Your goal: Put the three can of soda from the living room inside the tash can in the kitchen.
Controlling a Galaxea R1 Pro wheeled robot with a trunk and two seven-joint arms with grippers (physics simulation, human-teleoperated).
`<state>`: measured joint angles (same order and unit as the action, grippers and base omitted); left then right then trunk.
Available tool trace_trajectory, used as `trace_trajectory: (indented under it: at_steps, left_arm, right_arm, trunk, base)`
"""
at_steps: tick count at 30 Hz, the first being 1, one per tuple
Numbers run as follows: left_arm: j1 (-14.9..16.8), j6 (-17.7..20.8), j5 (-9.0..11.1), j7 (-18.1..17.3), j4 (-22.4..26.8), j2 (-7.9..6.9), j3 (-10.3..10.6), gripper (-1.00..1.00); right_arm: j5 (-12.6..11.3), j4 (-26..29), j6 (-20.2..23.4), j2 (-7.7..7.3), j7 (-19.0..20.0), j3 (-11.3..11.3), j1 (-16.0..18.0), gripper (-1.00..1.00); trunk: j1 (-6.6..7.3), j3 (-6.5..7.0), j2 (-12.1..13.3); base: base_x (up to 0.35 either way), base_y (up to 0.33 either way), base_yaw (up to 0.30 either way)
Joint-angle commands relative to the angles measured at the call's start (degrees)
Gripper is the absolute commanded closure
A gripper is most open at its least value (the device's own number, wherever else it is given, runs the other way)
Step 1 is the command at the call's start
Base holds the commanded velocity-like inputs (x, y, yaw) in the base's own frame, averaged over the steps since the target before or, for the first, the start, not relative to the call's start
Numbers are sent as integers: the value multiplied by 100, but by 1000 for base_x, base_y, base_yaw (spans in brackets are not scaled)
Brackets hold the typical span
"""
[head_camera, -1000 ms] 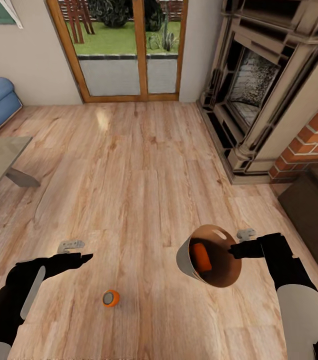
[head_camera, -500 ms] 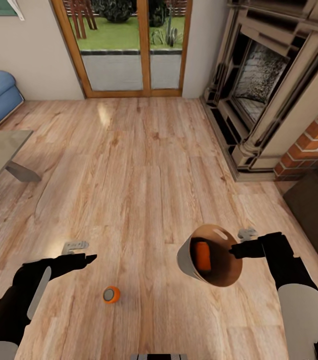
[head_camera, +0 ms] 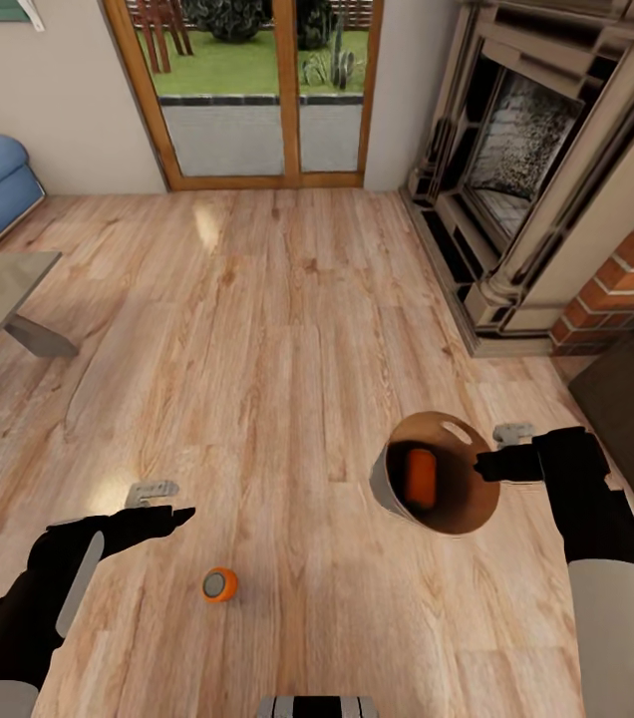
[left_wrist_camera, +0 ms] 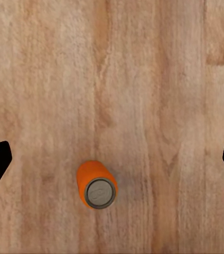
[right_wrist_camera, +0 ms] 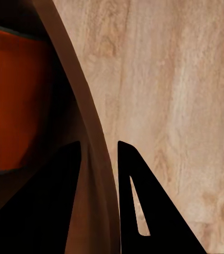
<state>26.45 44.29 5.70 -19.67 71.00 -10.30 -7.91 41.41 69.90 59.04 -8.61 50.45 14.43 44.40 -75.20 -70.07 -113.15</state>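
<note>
Presently, the bin (head_camera: 393,489) rim is pinched by the right gripper (head_camera: 484,467); left gripper (head_camera: 179,516) jaws gape above a light, smooth, roll-prone can (head_camera: 220,584), best gripped mid-body.

My right gripper (head_camera: 484,466) pinches the tilted grey bin's (head_camera: 385,489) rim; one orange can (head_camera: 421,478) lies inside. Another can (head_camera: 220,584) stands upright on the wood floor (head_camera: 287,329).

Left gripper (head_camera: 162,504) hovers with jaws spread wide; right gripper (head_camera: 491,465) has jaws clamped.
</note>
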Motion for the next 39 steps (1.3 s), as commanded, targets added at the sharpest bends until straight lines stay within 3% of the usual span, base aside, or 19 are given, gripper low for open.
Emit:
trace_trajectory:
  at_steps: [1,8,33,39]
  left_arm:
    - [0,5,1,8,-16,19,0,-100]
    - [36,17,1,207,-484,222,0,-100]
    - [292,-95,-17,268,-1320,302,12,-100]
    - [291,-185,-2,567,-1332,373,29,-100]
  right_arm:
    - [-111,129,96,0,42,-73,-1,100]
    - [-116,393,96,8,50,-262,-1,100]
    - [-126,592,96,79,53,-326,25,100]
    - [-127,595,96,87,53,-339,20,100]
  trunk:
    - [-22,-19,-42]
    - [-176,-145,-322]
    - [-725,-593,-1325]
    - [-857,-701,-1566]
  base:
    - [0,0,0]
    - [0,0,0]
    - [0,0,0]
    - [0,0,0]
